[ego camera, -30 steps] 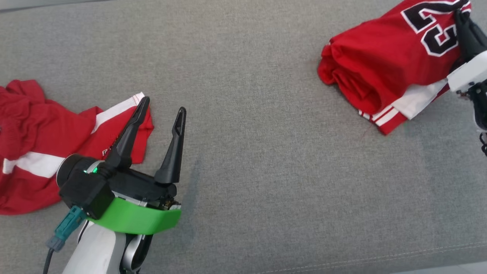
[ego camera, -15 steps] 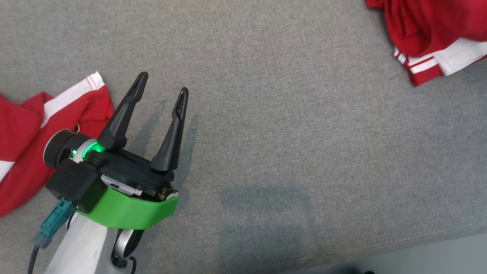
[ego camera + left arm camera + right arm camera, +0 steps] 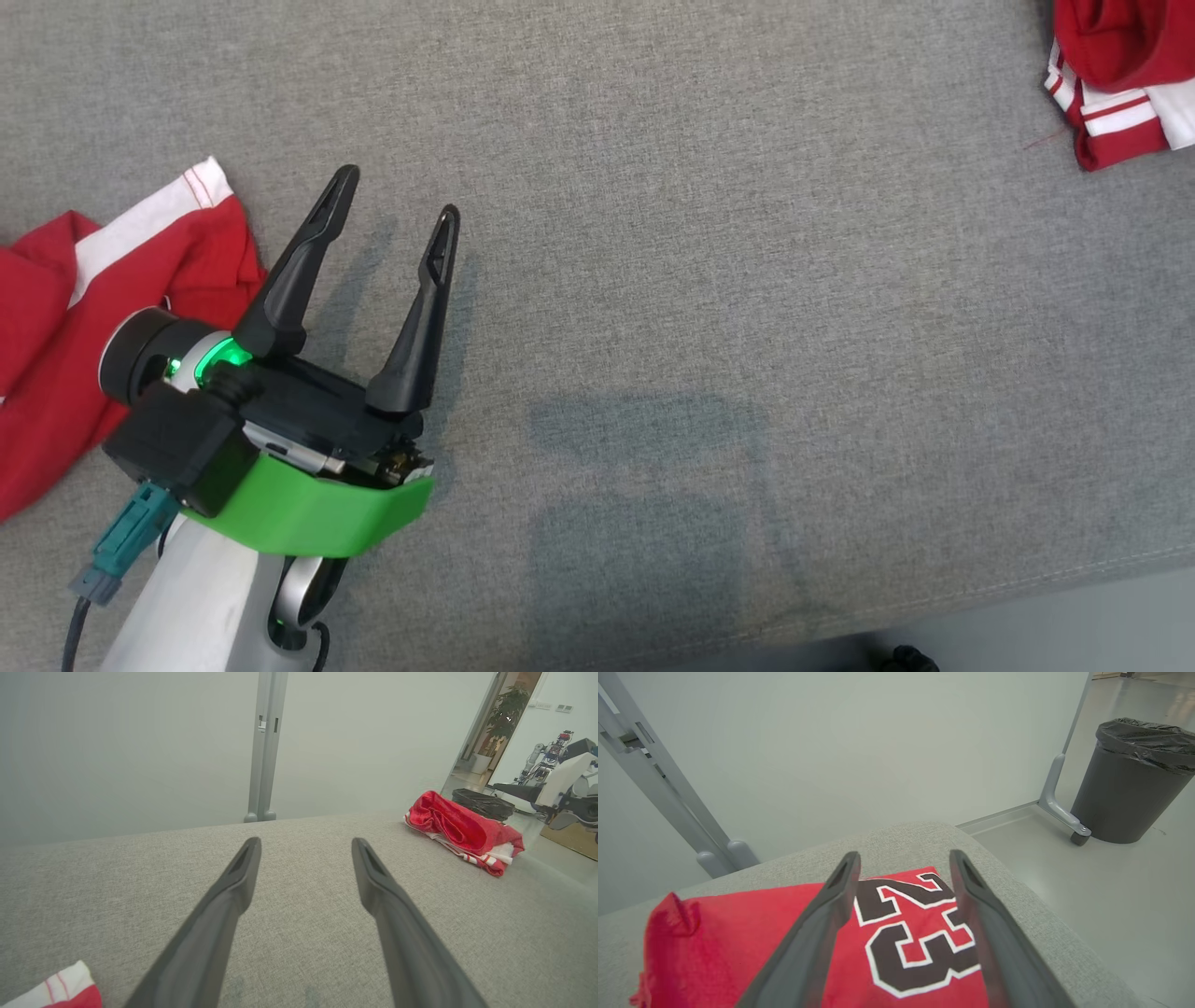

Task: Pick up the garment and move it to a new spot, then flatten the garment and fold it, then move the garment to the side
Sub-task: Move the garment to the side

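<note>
Appears to be the closing step: setting the folded garment (image 3: 1116, 75) aside. Lies as a red bundle at the 2 o'clock corner of the head view, on the grey fabric tabletop (image 3: 709, 233) near its right end, white-striped edge on the 6 o'clock side. From the right wrist, shows a black "23" face up. Right claw (image 3: 905, 855) poised over that number, fingers spread wide, gripping nothing; cannot tell whether touching the cloth. Left claw (image 3: 399, 193) likewise parted wide and empty, over bare tabletop at 9 o'clock, well apart from the bundle and just beside a second, crumpled red garment (image 3: 56, 308). Calls next for raising the right claw straight up and clear, without snagging the top layer or dragging the fold open. After that, probably, turning the left claw toward the crumpled piece.
</note>
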### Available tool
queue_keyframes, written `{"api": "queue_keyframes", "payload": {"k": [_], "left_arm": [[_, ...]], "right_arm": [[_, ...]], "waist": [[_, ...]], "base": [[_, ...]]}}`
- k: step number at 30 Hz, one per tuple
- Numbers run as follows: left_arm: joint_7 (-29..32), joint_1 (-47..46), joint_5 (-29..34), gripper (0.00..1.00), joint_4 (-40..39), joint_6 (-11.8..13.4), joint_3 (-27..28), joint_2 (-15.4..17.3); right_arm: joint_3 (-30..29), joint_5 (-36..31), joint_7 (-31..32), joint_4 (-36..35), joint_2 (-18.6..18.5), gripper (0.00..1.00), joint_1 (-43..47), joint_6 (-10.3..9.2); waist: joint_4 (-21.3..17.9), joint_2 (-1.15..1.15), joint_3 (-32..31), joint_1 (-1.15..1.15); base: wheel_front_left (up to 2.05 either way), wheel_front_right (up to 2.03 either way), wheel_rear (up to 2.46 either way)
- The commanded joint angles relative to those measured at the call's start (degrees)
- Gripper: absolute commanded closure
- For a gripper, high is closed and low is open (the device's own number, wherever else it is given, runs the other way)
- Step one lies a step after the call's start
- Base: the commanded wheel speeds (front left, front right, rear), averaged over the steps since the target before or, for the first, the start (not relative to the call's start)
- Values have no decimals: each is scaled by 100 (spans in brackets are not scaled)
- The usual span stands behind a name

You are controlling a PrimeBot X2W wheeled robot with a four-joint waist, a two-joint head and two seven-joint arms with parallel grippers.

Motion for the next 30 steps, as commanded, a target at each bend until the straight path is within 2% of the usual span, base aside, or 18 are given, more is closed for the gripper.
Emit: {"api": "queue_keyframes", "payload": {"k": [1, 5, 11, 19, 30], "left_arm": [[-17, -88, -26, 0, 20, 24, 9, -12], [-31, -40, -60, 0, 116, 29, -4, -56], [-50, 88, -134, 0, 275, 50, 45, -138], [-45, 416, -299, 0, 604, 224, 350, -224], [-49, 1135, -407, 0, 1021, 464, 722, -299]], "right_arm": [[-49, -131, -30, 24, 65, 0, 77, 1], [-172, -435, -31, 12, 150, 0, 177, 1], [-244, -691, -32, -362, 178, 0, 445, 0], [-322, -977, -25, -1349, 187, 0, 1413, 0], [-649, -1195, -20, -2900, 639, 0, 3270, 0]], "waist": [[11, 0, -61, 0], [15, 0, -242, 0], [36, 0, -599, 0], [100, 0, -1424, 0], [259, 0, -2639, 0]], "base": [[0, 0, 0], [0, 0, 0], [0, 0, 0], [0, 0, 0], [0, 0, 0]]}}
